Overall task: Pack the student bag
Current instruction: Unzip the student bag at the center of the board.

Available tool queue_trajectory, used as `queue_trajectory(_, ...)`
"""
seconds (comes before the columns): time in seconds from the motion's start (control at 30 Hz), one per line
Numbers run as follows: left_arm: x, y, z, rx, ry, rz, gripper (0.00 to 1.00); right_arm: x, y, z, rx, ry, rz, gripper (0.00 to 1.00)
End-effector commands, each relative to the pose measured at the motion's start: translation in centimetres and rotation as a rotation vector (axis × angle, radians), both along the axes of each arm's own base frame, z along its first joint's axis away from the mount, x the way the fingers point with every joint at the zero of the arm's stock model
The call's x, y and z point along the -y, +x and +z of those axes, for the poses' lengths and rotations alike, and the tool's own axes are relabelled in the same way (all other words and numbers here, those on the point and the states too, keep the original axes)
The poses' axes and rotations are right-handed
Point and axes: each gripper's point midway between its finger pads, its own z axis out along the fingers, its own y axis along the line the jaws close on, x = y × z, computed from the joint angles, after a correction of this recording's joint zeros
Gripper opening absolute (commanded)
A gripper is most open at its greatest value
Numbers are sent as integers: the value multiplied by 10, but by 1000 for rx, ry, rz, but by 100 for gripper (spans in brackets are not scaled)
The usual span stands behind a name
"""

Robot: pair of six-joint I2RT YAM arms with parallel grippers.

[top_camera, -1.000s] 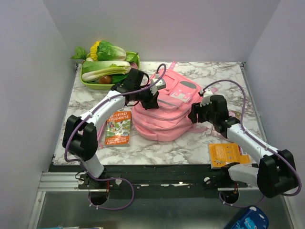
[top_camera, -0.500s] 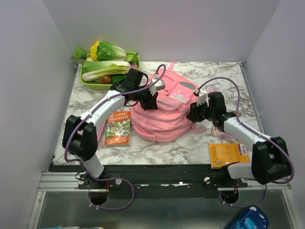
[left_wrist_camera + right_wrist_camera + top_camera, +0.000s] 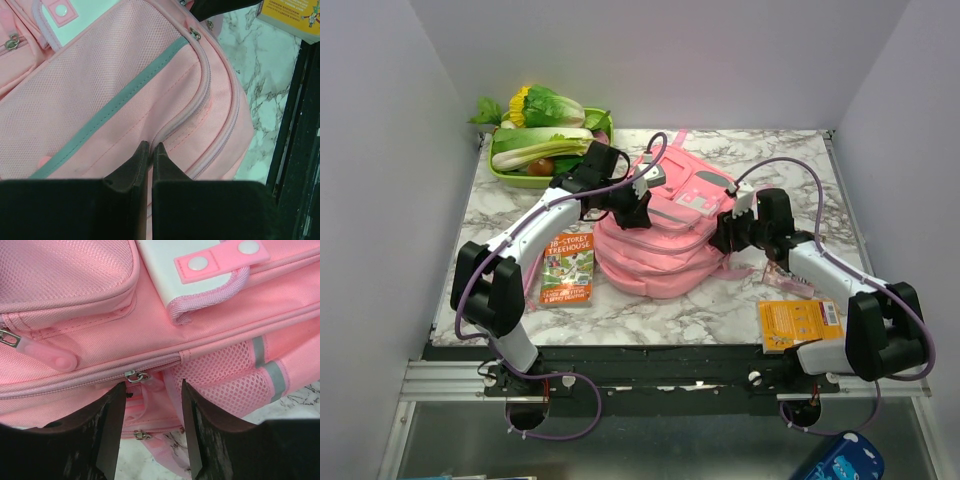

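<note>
The large soft pink fabric student bag [image 3: 665,240] lies flat mid-way across the white marbled tabletop [image 3: 720,305], the left gripper [image 3: 150,146] closed on its zip seam [image 3: 192,112], the right gripper [image 3: 152,386] part-open astride a small metal zip pull [image 3: 136,375], which could slip free if those jaws close off-centre.

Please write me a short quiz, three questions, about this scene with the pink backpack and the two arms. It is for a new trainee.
1. True or false: the right gripper is open, with a zip pull between its fingers.
2. What lies beside the backpack on the left arm's side? A. a book B. a cup C. a shoe
3. Fill in: the green tray at the far left corner holds ____.
Key: 1 true; 2 A; 3 vegetables.
</note>
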Motion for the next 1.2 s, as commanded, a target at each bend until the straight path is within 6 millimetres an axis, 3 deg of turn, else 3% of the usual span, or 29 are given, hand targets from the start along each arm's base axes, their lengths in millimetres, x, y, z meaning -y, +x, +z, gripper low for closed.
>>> queue_trajectory(0.0, 9, -3, 51, 88, -116, -61, 0, -13, 10, 16, 36, 57, 52, 54)
queue_trajectory(0.17, 9, -2, 51, 84, -114, -57, 0, -21, 2, 15, 13, 95, 98, 47)
queue_trajectory(0.27, 8, -1, 50, 82, -114, -53, 0, -24, -1, 16, 10, 110, 114, 38)
queue_trajectory(0.3, 7, 0, 49, 82, -110, -50, 0, -25, -1, 17, 9, 116, 117, 23)
queue_trajectory(0.37, 7, 1, 50, 85, -112, -48, 0, -25, -1, 17, -5, 124, 107, 11)
queue_trajectory(0.63, 6, 4, 48, 74, -108, -21, 0, -24, -9, 25, -10, 139, 97, 8)
queue_trajectory(0.77, 7, 17, 41, 62, -91, 38, 0, -23, -17, 37, -1, 156, 82, 7)
queue_trajectory(1.17, 7, 40, 26, 49, -68, 169, 0, -42, -62, 40, -71, 175, 117, 6)
